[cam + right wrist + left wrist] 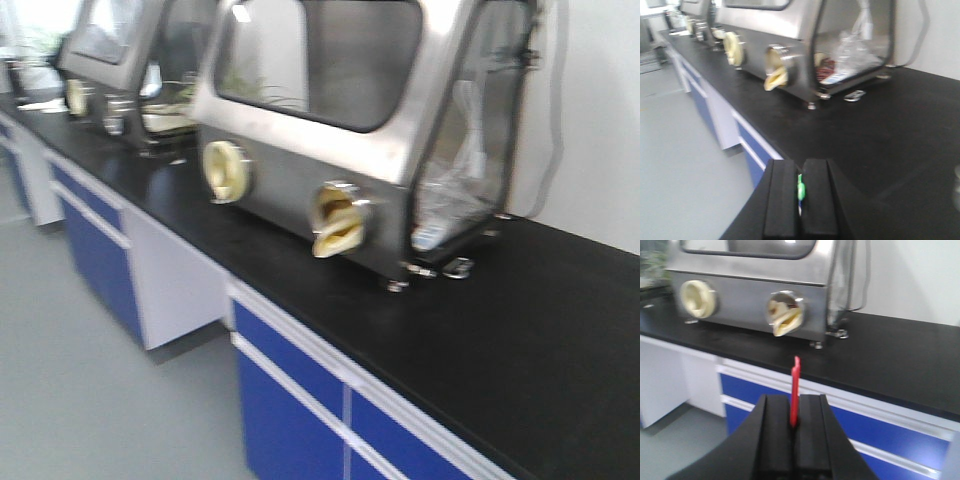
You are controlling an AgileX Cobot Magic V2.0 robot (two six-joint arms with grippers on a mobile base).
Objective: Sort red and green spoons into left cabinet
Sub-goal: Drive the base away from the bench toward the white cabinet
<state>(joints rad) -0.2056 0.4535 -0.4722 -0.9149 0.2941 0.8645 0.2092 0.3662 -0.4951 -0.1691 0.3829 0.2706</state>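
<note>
In the left wrist view my left gripper [794, 400] is shut on a red spoon [795, 390]; its thin handle sticks up and forward between the black fingers [775, 435]. In the right wrist view my right gripper [800, 165] is shut on a green spoon [801, 190], of which only a small green piece shows between the fingers [782, 200]. Both grippers hang in front of a black lab counter [900, 365] with blue-fronted cabinets [920, 450] below. Neither gripper shows in the front view.
A steel glove box [340, 130] with yellow glove ports [338, 222] stands on the black counter [520, 330]; a second one [120, 60] stands farther left. Blue drawers and doors [290, 400] with white trim run under the counter. Grey floor [90, 400] lies in front.
</note>
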